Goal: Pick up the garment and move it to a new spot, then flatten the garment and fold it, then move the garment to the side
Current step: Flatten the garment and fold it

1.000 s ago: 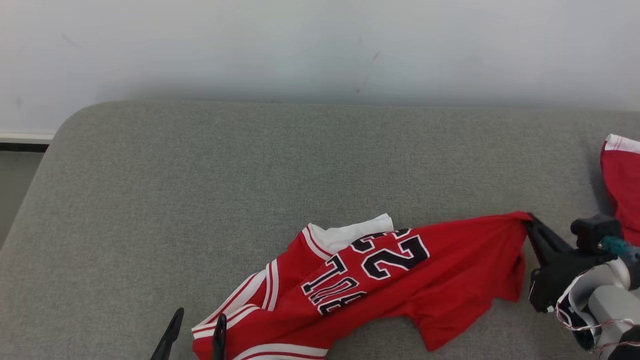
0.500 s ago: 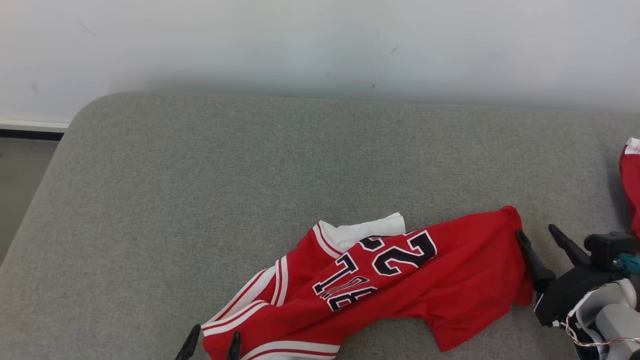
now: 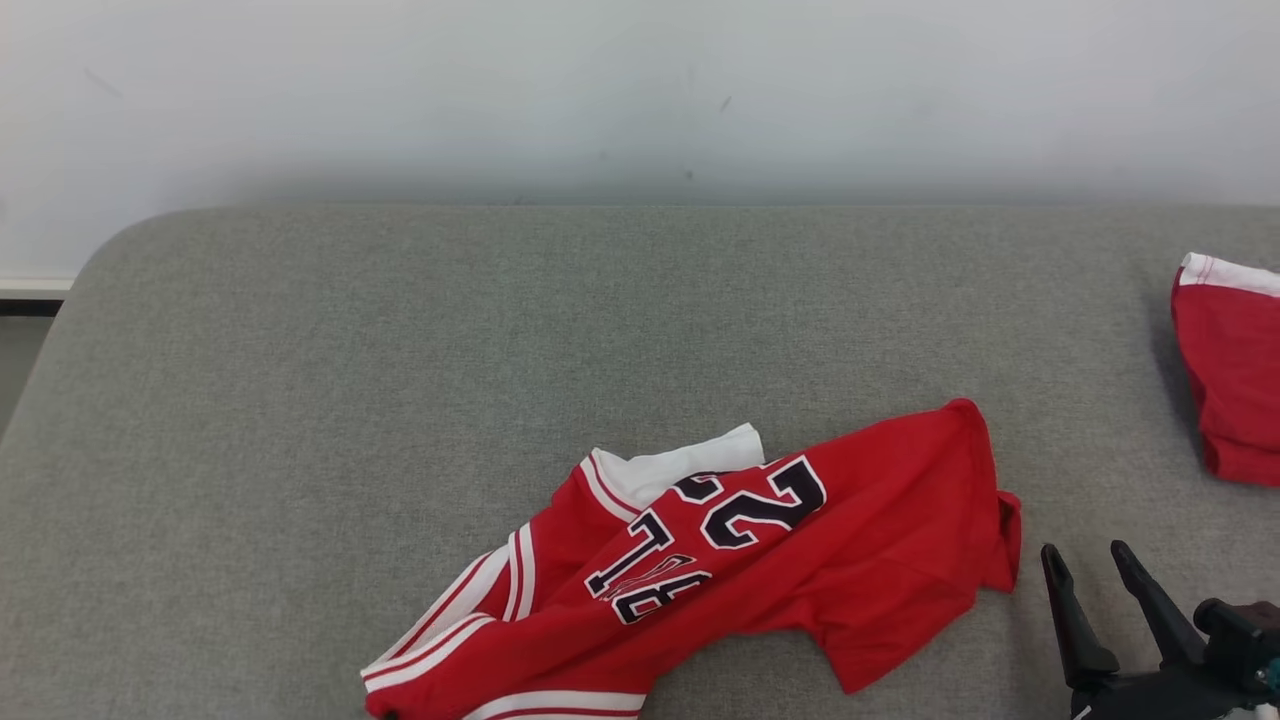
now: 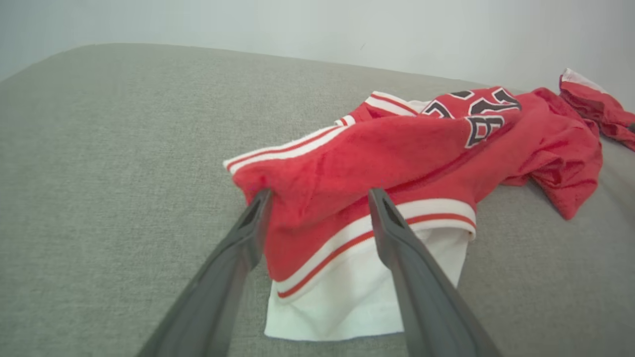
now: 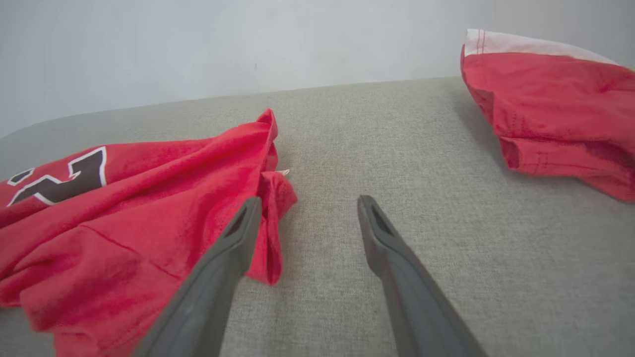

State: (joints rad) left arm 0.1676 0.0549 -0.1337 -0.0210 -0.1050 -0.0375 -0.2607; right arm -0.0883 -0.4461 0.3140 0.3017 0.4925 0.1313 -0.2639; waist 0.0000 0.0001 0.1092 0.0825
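I have the jersey (image 3: 760, 560) lying crumpled on the grey cushion (image 3: 400, 350), on its near half and somewhat right of centre. It is red with white and red striped trim, and black, white-edged characters, among them a 2, face up near its middle. A white flap shows at its far edge. Its striped end runs off toward the near left, and its plain red end reaches right and folds over into a small bunch.

My right gripper (image 3: 1083, 549) sits at the near right, over bare cushion just right of that bunched end. Its 2 fingers are spread apart with nothing between them. From the head view there is a narrow strip of cushion between the fingers and the cloth.

My left gripper (image 4: 320, 192) is at the jersey's striped near-left end. Its 2 fingers are also spread wide, and a hump of red cloth and a white panel lie between them on the cushion. I cannot tell whether the tips touch the fabric.

A second garment (image 3: 1235, 380), red with a white band, lies at the right edge, well apart from the jersey. A pale wall (image 3: 640, 90) stands beyond the cushion's far edge.
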